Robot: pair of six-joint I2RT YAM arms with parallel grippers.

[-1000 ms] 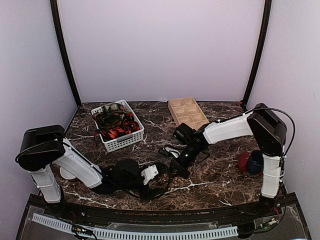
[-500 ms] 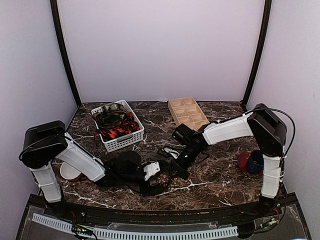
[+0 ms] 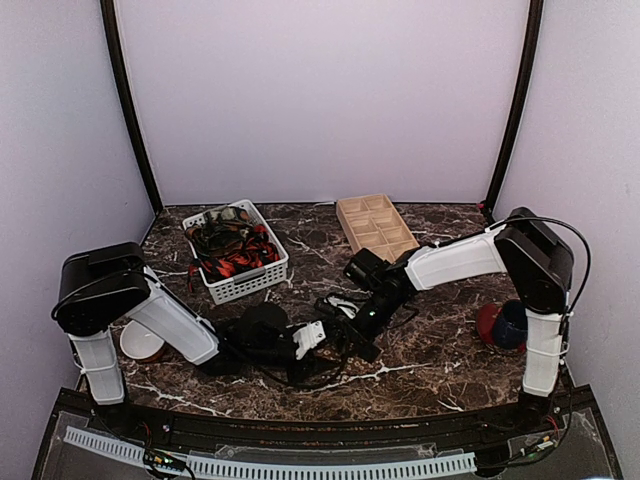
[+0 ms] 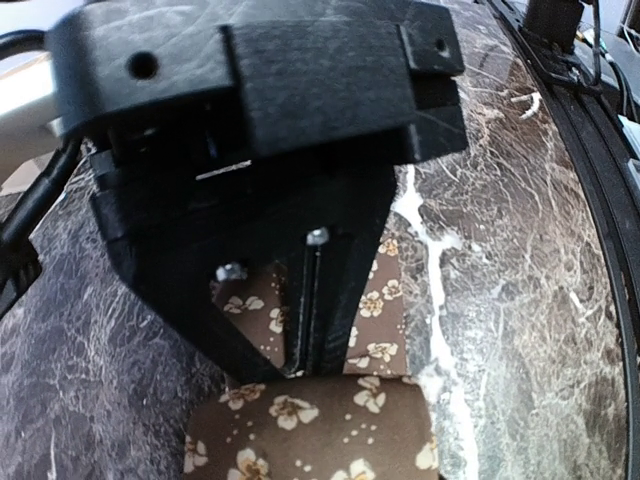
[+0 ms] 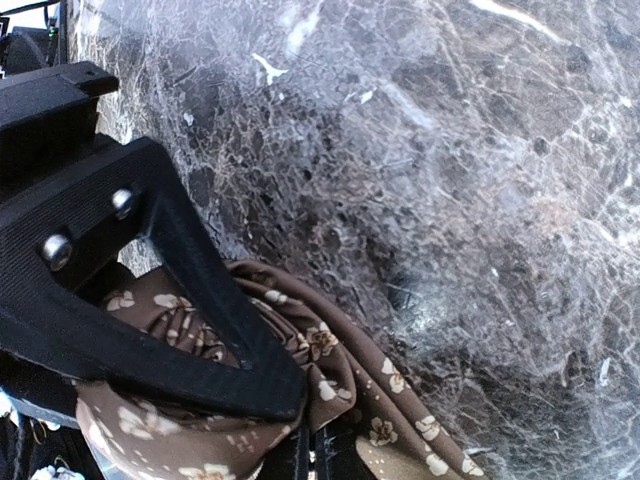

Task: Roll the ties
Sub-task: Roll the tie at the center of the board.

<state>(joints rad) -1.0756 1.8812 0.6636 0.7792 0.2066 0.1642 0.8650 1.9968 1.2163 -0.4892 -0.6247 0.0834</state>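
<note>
Left gripper: fingers partly open, tips touching the brown flowered tie, which lies folded on the marble table. Right gripper: one finger shows, with the tie bunched around its tip; its spread cannot be told. The grippers meet near the table's front centre. Other ties fill the basket at the rear left.

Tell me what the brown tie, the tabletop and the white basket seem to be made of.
Brown tie: soft woven fabric, matte with a slight sheen, printed with tan flowers; it folds and bunches. Tabletop: dark brown marble-look surface with white veins, glossy; whether real stone or laminate is unclear. White basket: likely moulded plastic, judging by its slotted walls.
</note>
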